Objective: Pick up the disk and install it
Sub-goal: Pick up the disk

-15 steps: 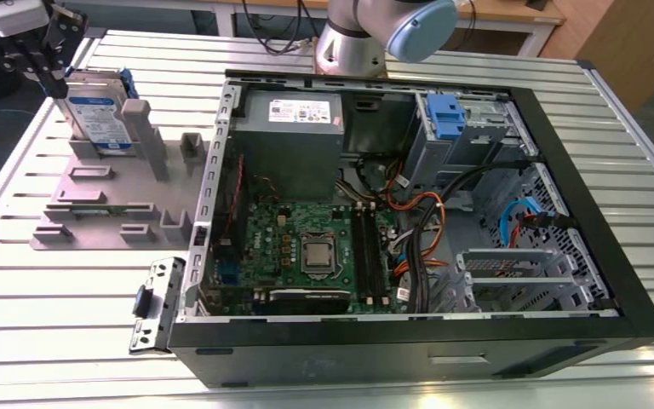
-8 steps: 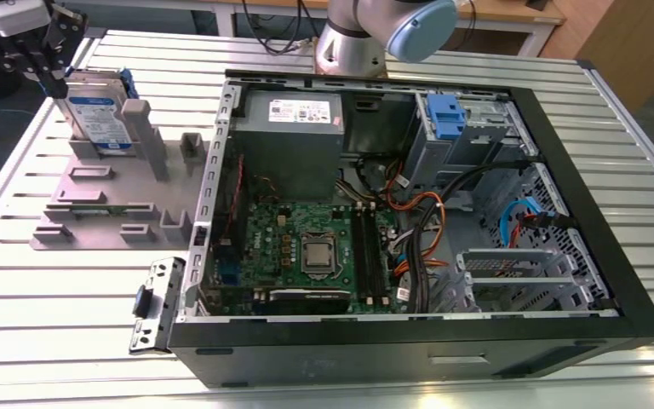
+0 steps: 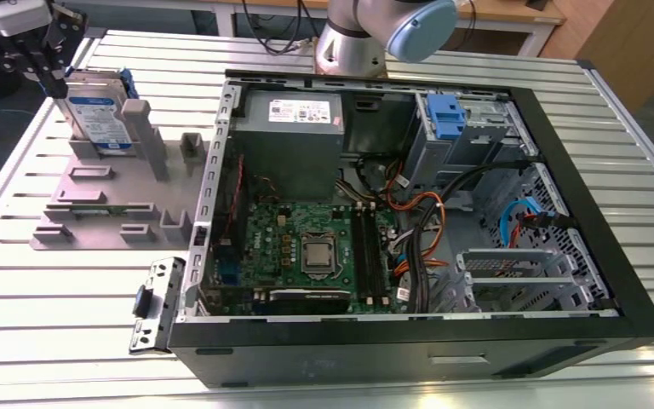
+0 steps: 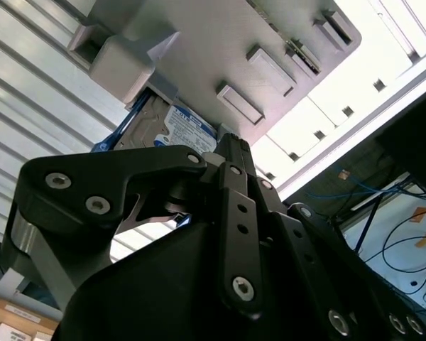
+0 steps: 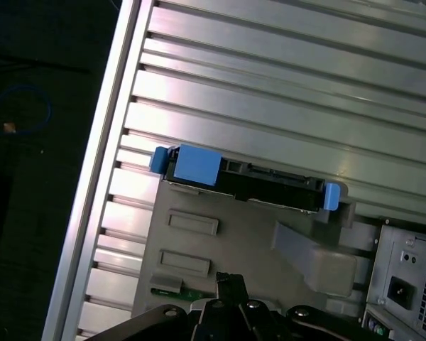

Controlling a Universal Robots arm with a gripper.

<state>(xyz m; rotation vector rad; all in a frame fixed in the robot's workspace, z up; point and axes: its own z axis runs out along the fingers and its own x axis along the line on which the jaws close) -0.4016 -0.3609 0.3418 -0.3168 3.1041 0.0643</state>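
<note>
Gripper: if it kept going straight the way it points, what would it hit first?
Probably the disk, standing upright in the grey holder just beneath the gripper. Depth is unclear, so it might slip past and meet the holder instead.

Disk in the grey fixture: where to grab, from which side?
Probably the upper edge of the disk, hand coming straight down, closing across its flat faces. It stands on edge in the grey fixture, whose posts hem in its lower part; the top sticks up free.
</note>
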